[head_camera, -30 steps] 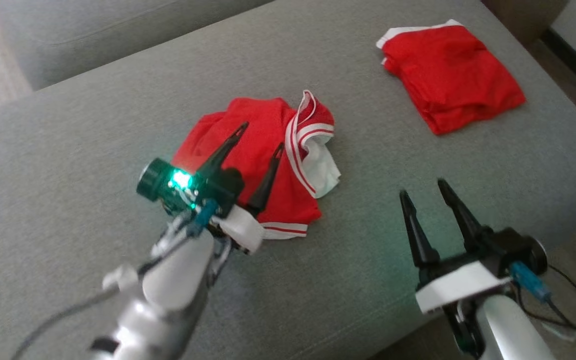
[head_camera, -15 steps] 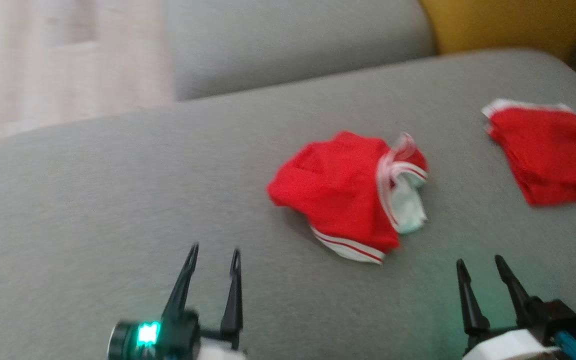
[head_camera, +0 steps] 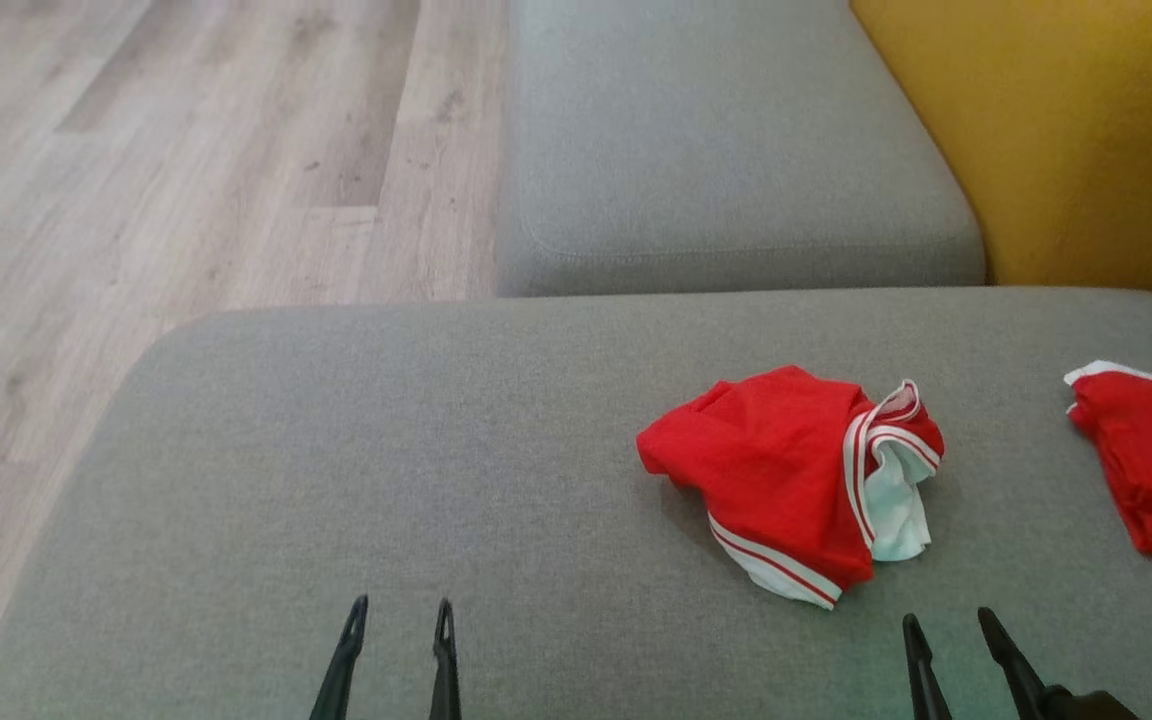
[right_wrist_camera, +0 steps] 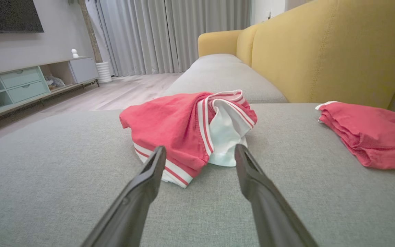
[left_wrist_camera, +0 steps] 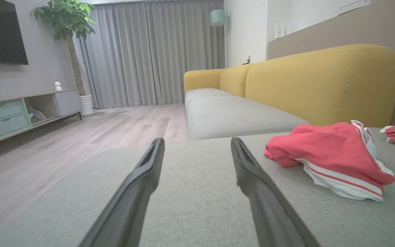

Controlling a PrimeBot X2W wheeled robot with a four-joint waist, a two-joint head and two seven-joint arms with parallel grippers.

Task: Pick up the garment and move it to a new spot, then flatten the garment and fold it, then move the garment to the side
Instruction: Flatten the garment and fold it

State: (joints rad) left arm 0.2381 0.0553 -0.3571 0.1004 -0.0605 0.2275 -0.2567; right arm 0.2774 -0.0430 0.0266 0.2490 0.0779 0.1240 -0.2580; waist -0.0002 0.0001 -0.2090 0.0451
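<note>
Garment [head_camera: 786, 470], red with white striped trim, lies crumpled on the grey cushion [head_camera: 336, 450], right of middle in the head view. The left gripper [head_camera: 399, 625] is raised and the right gripper [head_camera: 948, 630] sits low, both with fingers spread, empty. Left wrist view: the garment lies off to the right, apart from the spread fingers. Right wrist view: it lies just beyond the spread fingers, with a folded cloth [right_wrist_camera: 369, 137] farther right.
</note>
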